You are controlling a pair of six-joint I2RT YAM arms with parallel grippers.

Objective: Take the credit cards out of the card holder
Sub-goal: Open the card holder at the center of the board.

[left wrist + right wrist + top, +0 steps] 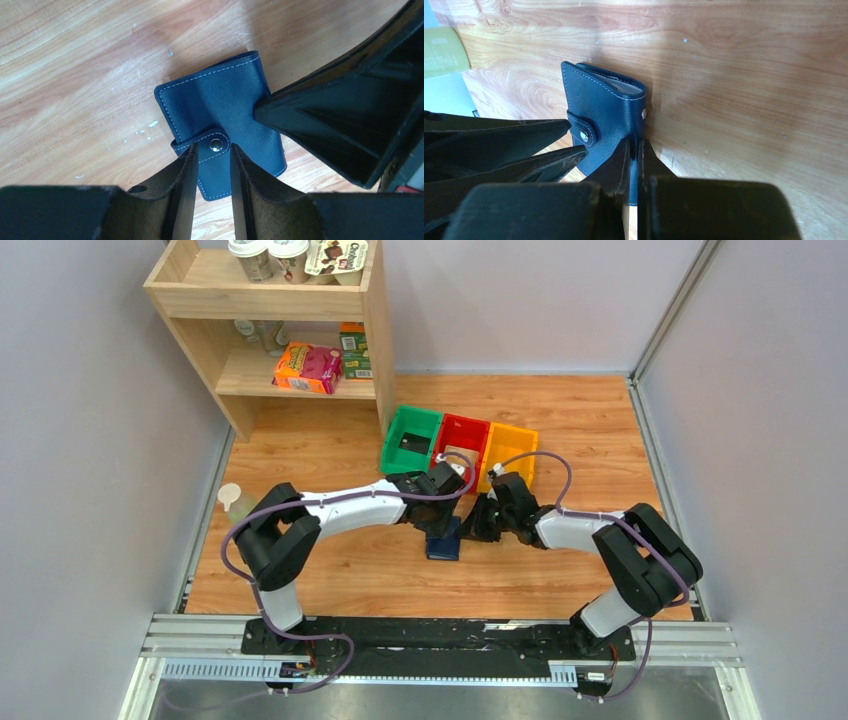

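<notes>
The card holder [443,542] is a navy wallet, closed by a snap strap, lying flat on the wooden floor. My right gripper [634,143] is shut on its near edge, and the wallet [601,102] lies flat in front of it. My left gripper [213,148] is open, its fingertips either side of the snap strap [216,145] on the wallet [220,102]. In the top view the left gripper [446,504] and right gripper [479,525] meet over the wallet. The credit cards are hidden inside; only a pale edge [626,87] shows at the wallet's open end.
Green [402,430], red [470,427] and yellow [515,440] bins stand in a row just behind the grippers. A wooden shelf unit [290,315] with boxes and cups stands at the back left. A small pale cup [230,498] sits at the floor's left edge.
</notes>
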